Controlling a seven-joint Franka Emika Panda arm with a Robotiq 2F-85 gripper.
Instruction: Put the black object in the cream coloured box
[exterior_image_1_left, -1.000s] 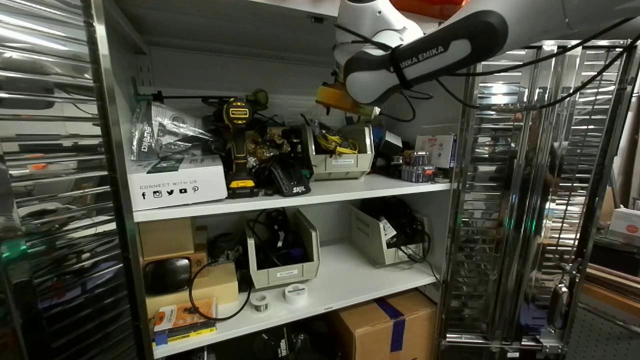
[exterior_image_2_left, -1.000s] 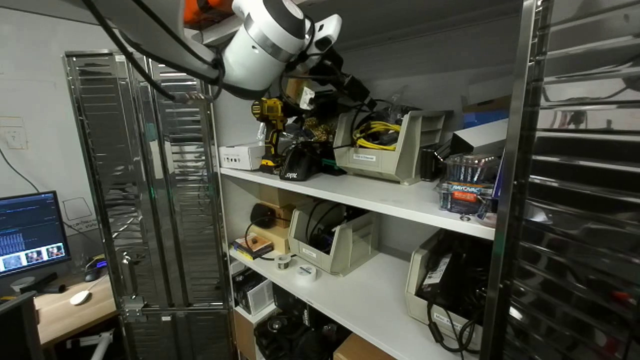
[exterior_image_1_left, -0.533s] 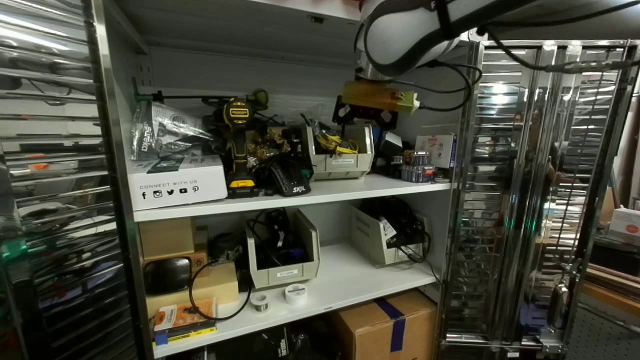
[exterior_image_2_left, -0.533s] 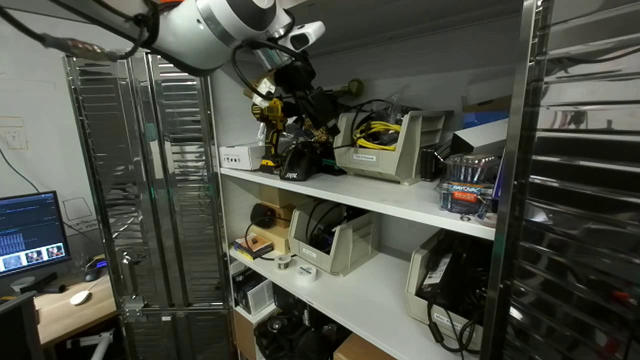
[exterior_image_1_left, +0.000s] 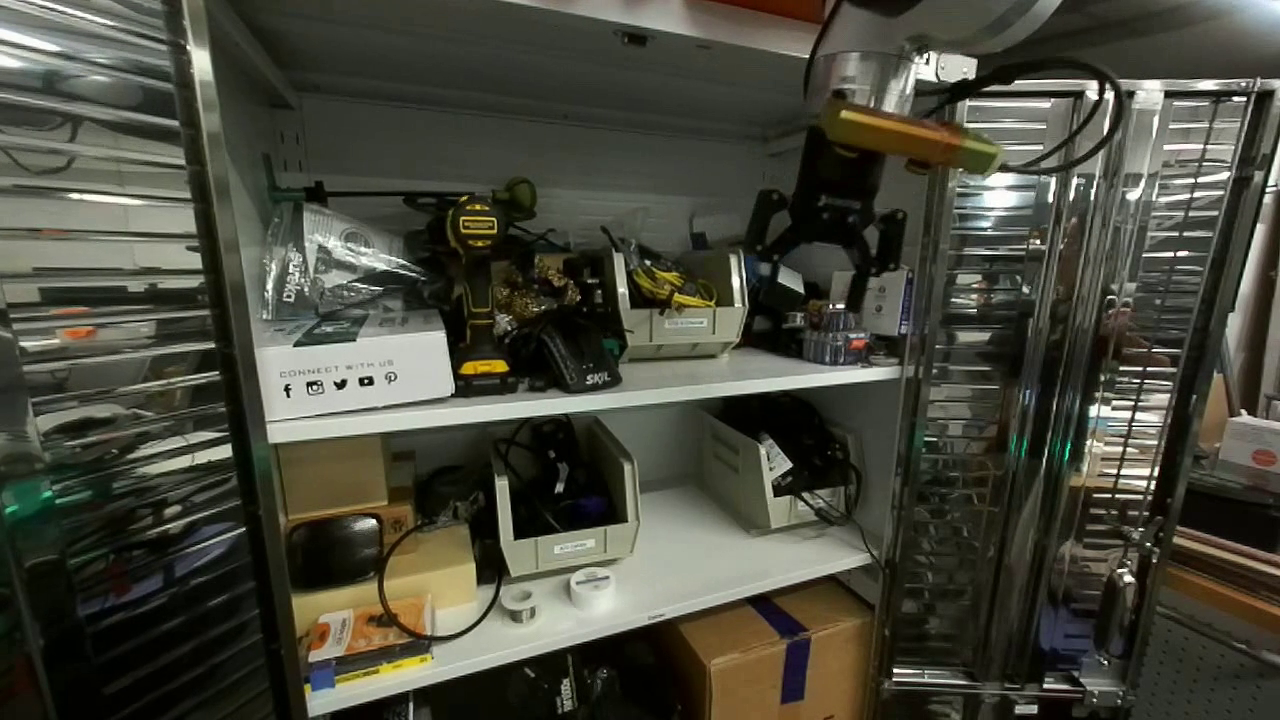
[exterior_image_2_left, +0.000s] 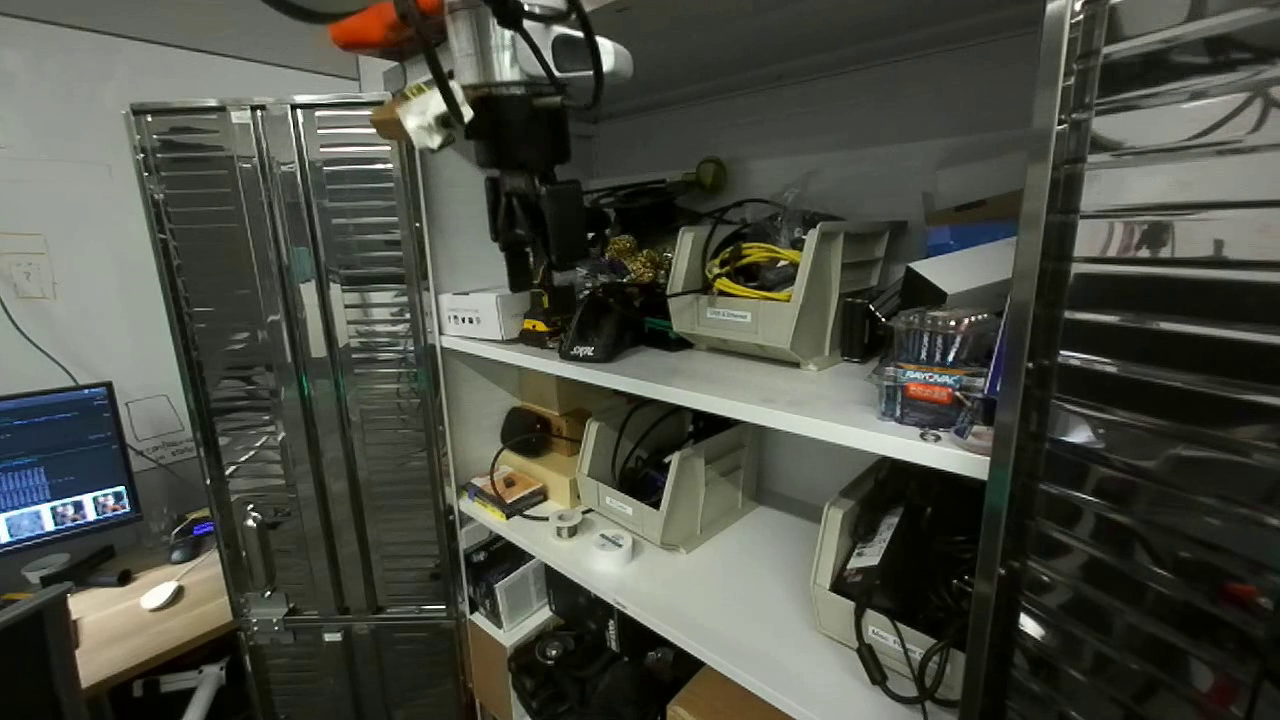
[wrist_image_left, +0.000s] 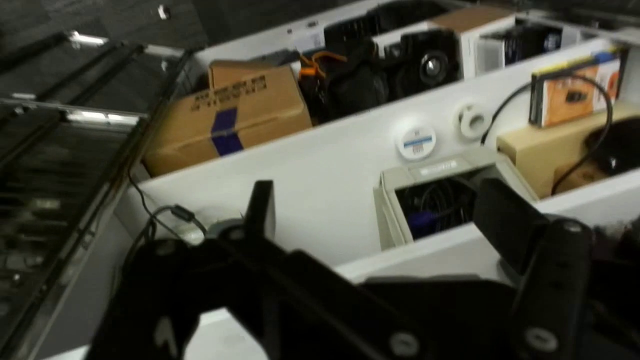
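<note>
A black SKIL-marked object (exterior_image_1_left: 585, 352) sits near the upper shelf's front edge; it also shows in an exterior view (exterior_image_2_left: 592, 330). Other black items are around, so I cannot tell which is the task's. A cream bin with yellow cable (exterior_image_1_left: 690, 335) stands on the upper shelf. A cream bin with black cables (exterior_image_1_left: 570, 550) and another cream bin (exterior_image_1_left: 735, 475) stand on the lower shelf. My gripper (exterior_image_1_left: 808, 278) is open, with its fingers pointing down in front of the upper shelf's end. The wrist view shows nothing between the fingers (wrist_image_left: 372, 200).
A yellow-black drill (exterior_image_1_left: 478, 300) and a white box (exterior_image_1_left: 355, 370) stand on the upper shelf. A battery pack (exterior_image_2_left: 930, 370) sits at its other end. White spools (exterior_image_1_left: 593, 588) lie on the lower shelf. Shiny cabinet doors (exterior_image_1_left: 1050, 400) flank the shelves.
The arm has swung out from over the upper shelf towards the cabinet's front and one side. The gripper has turned to point down. The shelf objects have not moved.
</note>
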